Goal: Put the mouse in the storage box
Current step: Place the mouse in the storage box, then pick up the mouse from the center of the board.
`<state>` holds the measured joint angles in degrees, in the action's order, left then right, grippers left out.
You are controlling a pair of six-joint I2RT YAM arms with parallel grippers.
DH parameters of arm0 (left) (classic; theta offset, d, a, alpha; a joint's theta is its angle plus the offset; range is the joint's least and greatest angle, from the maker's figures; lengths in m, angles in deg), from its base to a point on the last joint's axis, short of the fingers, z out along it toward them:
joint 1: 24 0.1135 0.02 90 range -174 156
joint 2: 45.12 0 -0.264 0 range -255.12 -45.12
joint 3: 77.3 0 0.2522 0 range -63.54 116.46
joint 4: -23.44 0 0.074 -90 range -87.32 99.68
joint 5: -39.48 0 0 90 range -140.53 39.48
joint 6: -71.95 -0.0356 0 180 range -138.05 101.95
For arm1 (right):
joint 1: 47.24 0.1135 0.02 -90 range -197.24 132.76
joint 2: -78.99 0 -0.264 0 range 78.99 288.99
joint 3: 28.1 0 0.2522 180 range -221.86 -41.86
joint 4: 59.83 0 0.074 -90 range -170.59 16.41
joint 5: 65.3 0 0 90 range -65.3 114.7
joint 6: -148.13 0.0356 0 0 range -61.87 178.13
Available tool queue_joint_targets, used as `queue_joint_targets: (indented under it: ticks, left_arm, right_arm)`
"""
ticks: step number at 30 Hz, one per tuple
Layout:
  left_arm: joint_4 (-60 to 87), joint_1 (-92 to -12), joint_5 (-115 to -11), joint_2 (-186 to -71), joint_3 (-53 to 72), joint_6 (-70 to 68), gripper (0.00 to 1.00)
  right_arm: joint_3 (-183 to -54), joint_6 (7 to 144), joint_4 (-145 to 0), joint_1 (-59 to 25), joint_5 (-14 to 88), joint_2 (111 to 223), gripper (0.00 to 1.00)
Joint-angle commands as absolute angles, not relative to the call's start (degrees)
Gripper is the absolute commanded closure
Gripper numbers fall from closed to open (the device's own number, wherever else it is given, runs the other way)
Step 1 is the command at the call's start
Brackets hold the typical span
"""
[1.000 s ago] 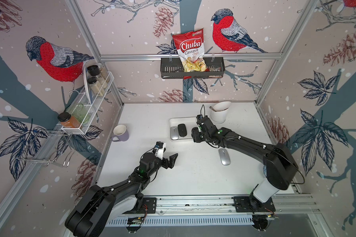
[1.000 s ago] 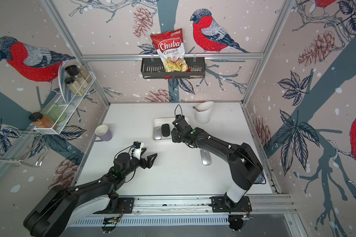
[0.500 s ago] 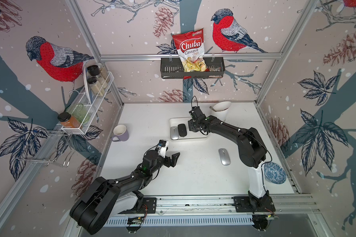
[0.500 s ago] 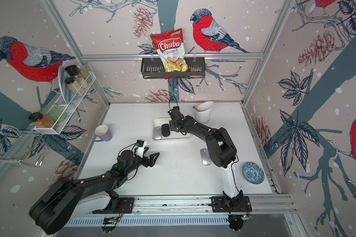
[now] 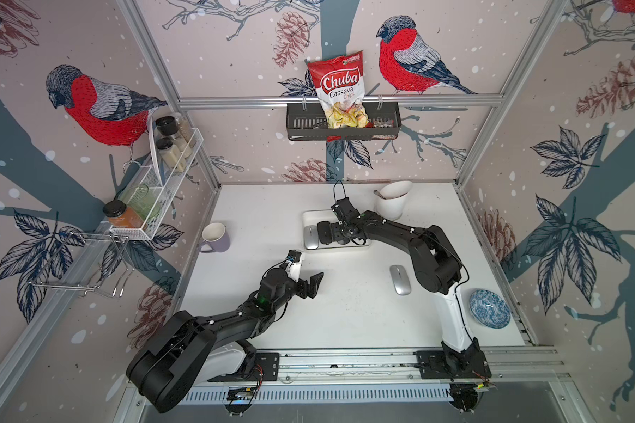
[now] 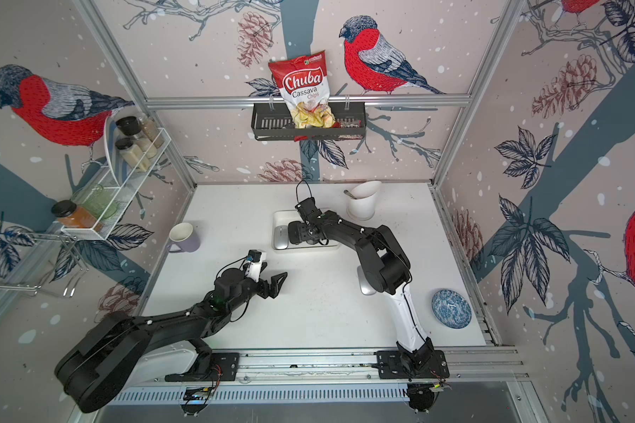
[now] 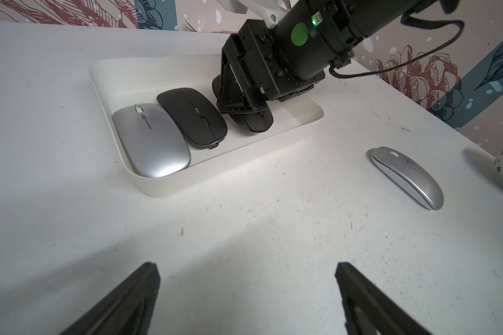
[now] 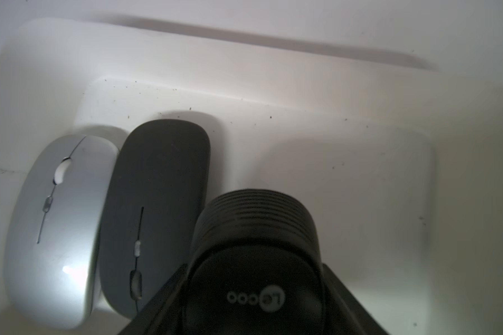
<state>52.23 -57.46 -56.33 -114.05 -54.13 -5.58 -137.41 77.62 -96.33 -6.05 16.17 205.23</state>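
1. The bulky black mouse (image 8: 256, 261) is inside the storage box (image 7: 169, 188), just beside a flat black mouse (image 7: 192, 116); a silver mouse (image 7: 150, 139) lies at the box's end, touching the flat one
2. Only the right wrist view shows the logo on the bulky mouse's back and its ribbed end, with a finger against each flank
3. The left wrist view shows the right pincer (image 7: 238, 107) from outside: closed around that mouse, low in the box; whether the mouse rests on the floor cannot be told
4. In both top views the arm hides most of this mouse, so the grip cannot be read there
5. The left pincer (image 7: 246, 266) hangs wide open over bare counter (image 5: 345, 318), holding nothing
6. A second silver mouse (image 5: 399, 280) lies on the counter, well apart from the box; in a top view (image 6: 363, 287) the right arm half covers it
7. A blue patterned bowl (image 5: 489, 308) sits whole in the top views, but only its edge shows at the left wrist
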Motion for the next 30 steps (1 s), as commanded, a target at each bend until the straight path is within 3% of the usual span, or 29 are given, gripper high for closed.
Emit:
queue_joint_targets:
  ticks: [1, 18, 24, 30]
  left_arm:
    - [51.99, -57.88, -55.16, -114.79, -53.33, -6.71, 0.03]
    - [50.82, -58.77, -53.62, -114.4, -52.93, -7.2, 0.02]
    - [53.72, -58.72, -53.09, -108.17, -56.94, -7.32, 0.02]
    - [55.05, -58.72, -56.22, -102.86, -59.59, -9.88, 0.03]
  right_arm:
    - [-137.59, 78.85, -95.81, -6.35, 16.17, 205.87, 0.31]
    - [-136.67, 79.32, -95.64, -6.2, 16.81, 202.49, 0.2]
    - [-130.54, 77.63, -93.28, -6.24, 14.01, 193.05, 0.16]
    - [-115.35, 76.91, -87.86, -6.31, 9.02, 177.25, 0.05]
